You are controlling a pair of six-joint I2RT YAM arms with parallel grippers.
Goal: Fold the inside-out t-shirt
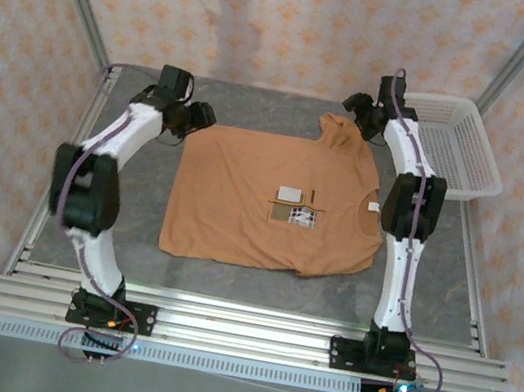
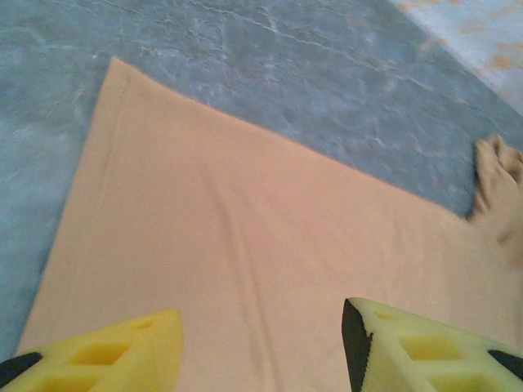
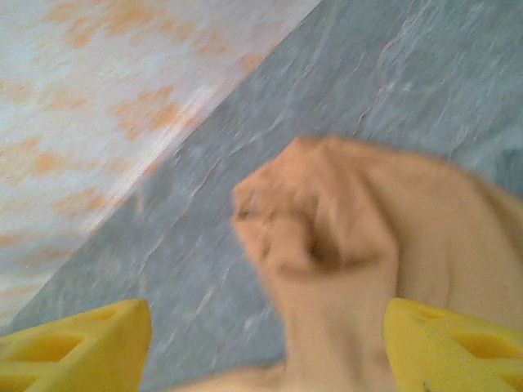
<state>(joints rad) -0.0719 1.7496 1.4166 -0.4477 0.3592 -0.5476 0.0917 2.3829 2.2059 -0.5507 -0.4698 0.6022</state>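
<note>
The orange-tan inside-out t-shirt [image 1: 240, 202] lies spread flat in the middle of the table, with a white label [image 1: 290, 194] and a dark-printed patch near its centre. One sleeve [image 1: 337, 128] is bunched up at the far right corner. My left gripper [image 1: 198, 116] hovers at the shirt's far left corner, open, with flat cloth [image 2: 245, 229] below its yellow fingers [image 2: 122, 347]. My right gripper [image 1: 358, 110] is open over the bunched sleeve [image 3: 327, 229]. The cloth lies below its fingers [image 3: 433, 339] without being pinched.
A white mesh basket [image 1: 459, 144] stands at the far right corner of the grey table [image 1: 115, 221]. Patterned curtain walls close in the back and sides. An aluminium rail [image 1: 238, 329] runs along the near edge.
</note>
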